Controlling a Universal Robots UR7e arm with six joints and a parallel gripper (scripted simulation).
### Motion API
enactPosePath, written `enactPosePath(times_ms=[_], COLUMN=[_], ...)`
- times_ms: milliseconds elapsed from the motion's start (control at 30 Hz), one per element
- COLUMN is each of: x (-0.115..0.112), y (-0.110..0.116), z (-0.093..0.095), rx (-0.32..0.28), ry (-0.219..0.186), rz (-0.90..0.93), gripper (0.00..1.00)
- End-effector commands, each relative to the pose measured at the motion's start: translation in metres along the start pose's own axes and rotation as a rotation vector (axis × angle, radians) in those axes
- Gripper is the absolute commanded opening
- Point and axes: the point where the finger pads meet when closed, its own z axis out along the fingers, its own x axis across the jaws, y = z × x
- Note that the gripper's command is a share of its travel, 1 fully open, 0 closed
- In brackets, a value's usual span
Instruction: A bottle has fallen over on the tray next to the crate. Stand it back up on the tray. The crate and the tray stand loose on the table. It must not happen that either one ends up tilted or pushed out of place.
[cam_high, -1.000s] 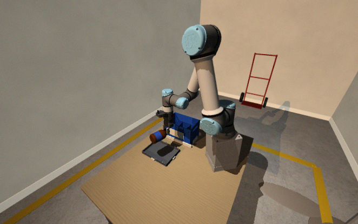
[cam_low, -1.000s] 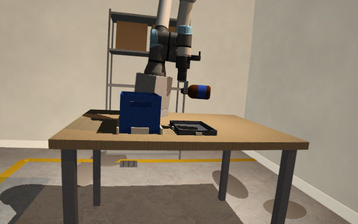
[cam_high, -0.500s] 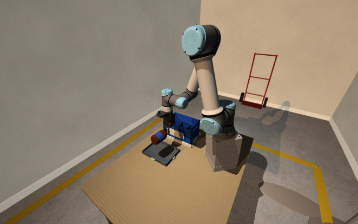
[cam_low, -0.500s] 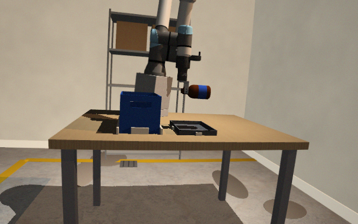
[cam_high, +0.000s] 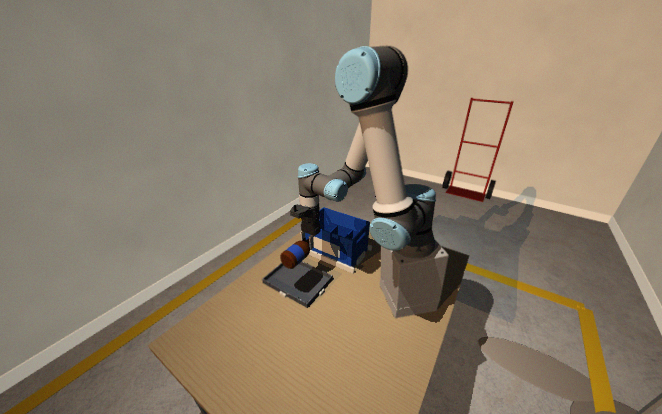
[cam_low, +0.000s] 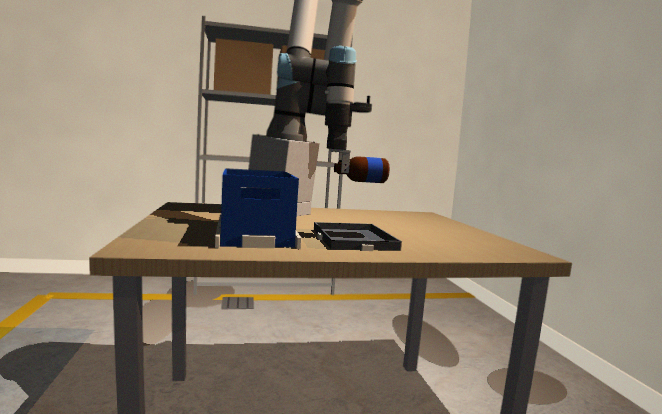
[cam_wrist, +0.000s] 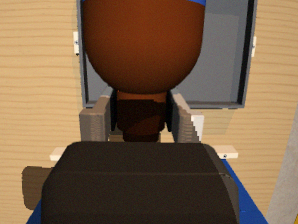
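One bottle (cam_low: 368, 169) hangs sideways above one tray (cam_low: 358, 236), its neck clamped between two fingers; one crate (cam_low: 259, 208) stands left.

Table (cam_low: 450, 250): matt wood grain. Crate (cam_low: 259, 210): smooth blue plastic. Tray (cam_low: 357, 236): dark, matt. Bottle (cam_low: 369, 169): smooth brown, blue band.

A red hand truck (cam_high: 475, 152) leans against the wall.
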Motion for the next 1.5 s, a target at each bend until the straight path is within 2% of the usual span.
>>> enactPosePath(times_ms=[0,1167,1467], x=[0.0004,0.0004,0.0004], y=[0.0000,0.0000,-0.0002], z=[-0.0003,-0.0003,-0.0003], rx=[0.000,0.000,0.000], ry=[0.001,0.001,0.001], rz=[-0.002,-0.007,-0.101], gripper=[0.00,0.00,0.00])
